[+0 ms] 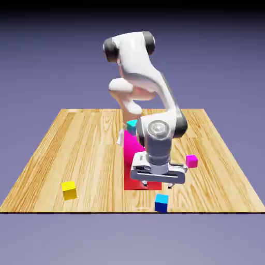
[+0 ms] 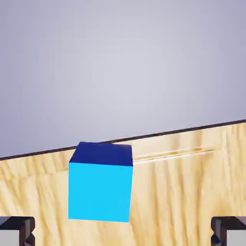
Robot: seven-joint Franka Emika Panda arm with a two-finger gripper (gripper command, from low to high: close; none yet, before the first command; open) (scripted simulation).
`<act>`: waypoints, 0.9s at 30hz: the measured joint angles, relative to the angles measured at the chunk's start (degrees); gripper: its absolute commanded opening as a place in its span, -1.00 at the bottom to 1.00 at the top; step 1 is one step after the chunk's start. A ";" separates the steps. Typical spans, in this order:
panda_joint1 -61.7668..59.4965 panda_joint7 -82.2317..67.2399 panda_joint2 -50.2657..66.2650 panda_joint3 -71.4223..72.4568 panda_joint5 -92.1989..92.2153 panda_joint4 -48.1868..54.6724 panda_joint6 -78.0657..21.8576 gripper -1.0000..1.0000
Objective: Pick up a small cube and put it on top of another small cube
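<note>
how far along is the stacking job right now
Early stage. Done: the end effector is lined up over the small blue cube near the table's front edge. In hand: nothing yet; the fingertips stand wide apart, the cube on the wood. Left: descend, grip, lift, and set it on another small cube.

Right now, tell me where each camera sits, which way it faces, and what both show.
Exterior view: fixed, above the table, facing the arm; shows the whole arm and gripper over the blue cube.
Hand view: on the hand, looking along the gripper at the blue cube; only the fingertips show, spread wide.
Both show the blue cube by the table's edge.
</note>
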 measured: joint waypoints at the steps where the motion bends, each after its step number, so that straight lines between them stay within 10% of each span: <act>1: -0.47 0.86 2.08 0.79 -0.20 1.69 -1.79 0.00; 8: -0.51 3.66 11.14 1.19 -2.33 2.25 1.43 0.00; 9: -0.39 3.74 11.60 1.02 -2.51 1.87 2.26 -1.00; 27: 5.09 -8.47 -19.30 -7.85 2.20 -8.49 -17.35 -1.00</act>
